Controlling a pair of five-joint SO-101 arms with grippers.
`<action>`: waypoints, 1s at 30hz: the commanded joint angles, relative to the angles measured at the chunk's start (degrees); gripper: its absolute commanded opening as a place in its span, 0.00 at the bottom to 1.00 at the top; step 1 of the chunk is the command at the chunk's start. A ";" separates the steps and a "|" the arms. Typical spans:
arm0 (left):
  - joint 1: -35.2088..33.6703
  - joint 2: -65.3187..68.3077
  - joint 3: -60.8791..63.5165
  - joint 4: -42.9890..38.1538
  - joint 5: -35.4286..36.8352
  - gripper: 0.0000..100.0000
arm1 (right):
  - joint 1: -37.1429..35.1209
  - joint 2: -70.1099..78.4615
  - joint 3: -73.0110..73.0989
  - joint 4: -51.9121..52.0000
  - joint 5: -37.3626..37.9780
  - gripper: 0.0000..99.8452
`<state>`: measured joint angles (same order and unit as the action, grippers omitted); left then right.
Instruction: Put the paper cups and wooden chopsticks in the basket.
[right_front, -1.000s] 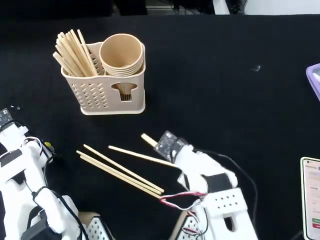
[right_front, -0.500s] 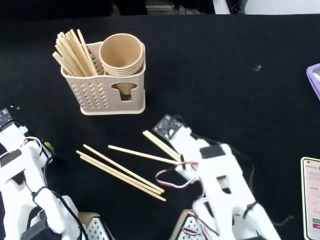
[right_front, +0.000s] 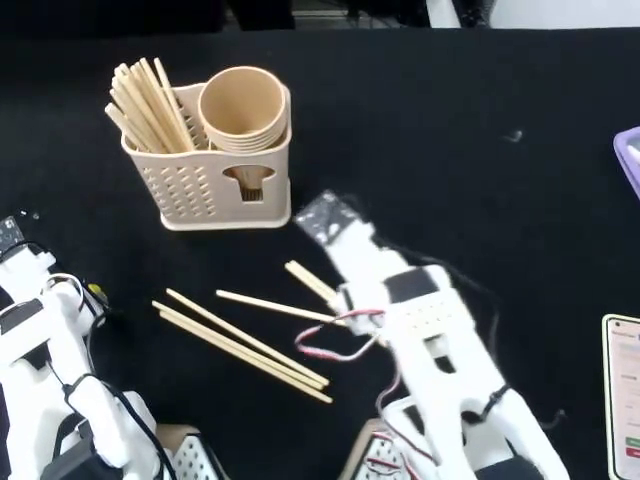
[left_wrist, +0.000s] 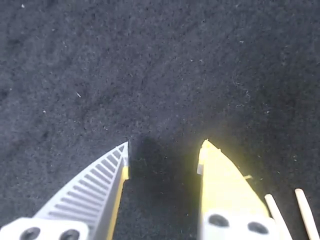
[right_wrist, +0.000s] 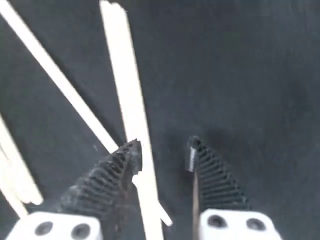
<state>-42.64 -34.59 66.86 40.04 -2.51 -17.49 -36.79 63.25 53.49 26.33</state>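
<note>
The right gripper (right_wrist: 162, 145) has its jaws apart, but the wooden chopstick pair (right_wrist: 125, 80), at lower centre in the high view, runs close along one jaw, not midway between them. Closing here would likely shove it aside or pinch only an edge, dropping it before the basket (right_front: 190, 185) at upper left.

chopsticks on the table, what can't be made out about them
High view: the right arm hides one end of the chopstick pair.
Left wrist view: the frame edge cuts off two chopsticks.
Right wrist view: the right gripper covers part of one stick.
</note>
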 joint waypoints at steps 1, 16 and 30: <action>0.66 -0.79 -0.48 -0.79 -0.26 0.22 | -8.09 3.12 -2.07 -4.40 -3.43 0.14; 0.57 -0.88 0.31 -2.29 -0.26 0.22 | -5.10 22.29 -6.64 -8.35 -2.90 0.08; 0.57 -1.32 1.89 -4.84 -0.35 0.22 | -3.87 10.07 -11.47 2.55 1.41 0.01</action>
<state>-42.64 -34.59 69.41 35.74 -2.59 -22.59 -17.36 56.48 52.09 29.67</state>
